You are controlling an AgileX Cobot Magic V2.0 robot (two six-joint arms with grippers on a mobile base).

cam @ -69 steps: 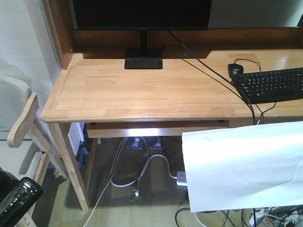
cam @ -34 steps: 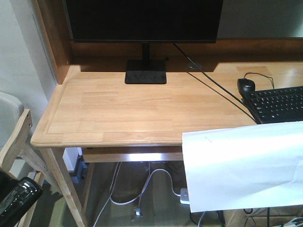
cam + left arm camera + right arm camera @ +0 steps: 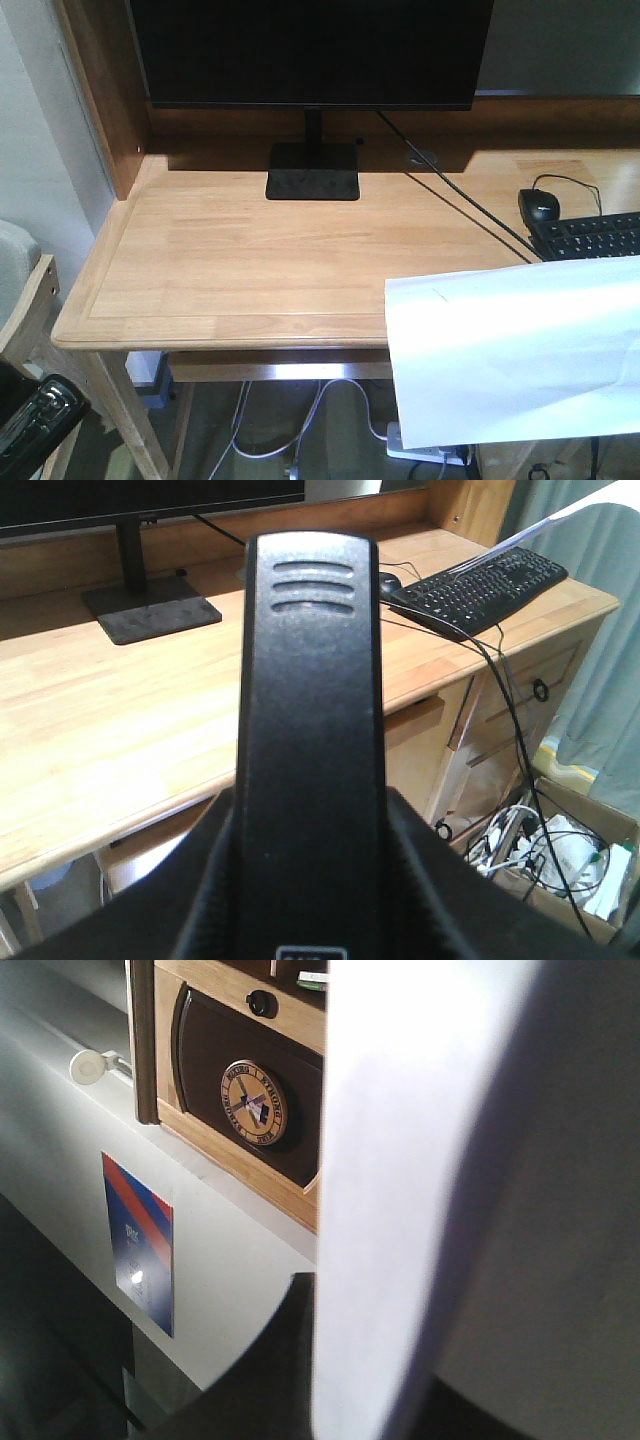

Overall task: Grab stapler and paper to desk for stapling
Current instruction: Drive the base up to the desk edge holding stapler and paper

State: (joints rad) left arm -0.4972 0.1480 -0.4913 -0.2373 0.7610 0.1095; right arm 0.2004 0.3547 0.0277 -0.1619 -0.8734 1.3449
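The left claw [image 3: 310,910] is clamped narrow around the stapler [image 3: 310,710], which juts forward out of it. The right claw [image 3: 372,1400] holds the paper [image 3: 510,350], though the sheet hides most of its jaws. Over the last second the desk [image 3: 250,260] has drawn nearer and now lies just ahead of and below both claws, while both loads kept their place. I judge the carry nearly over, with set-down next
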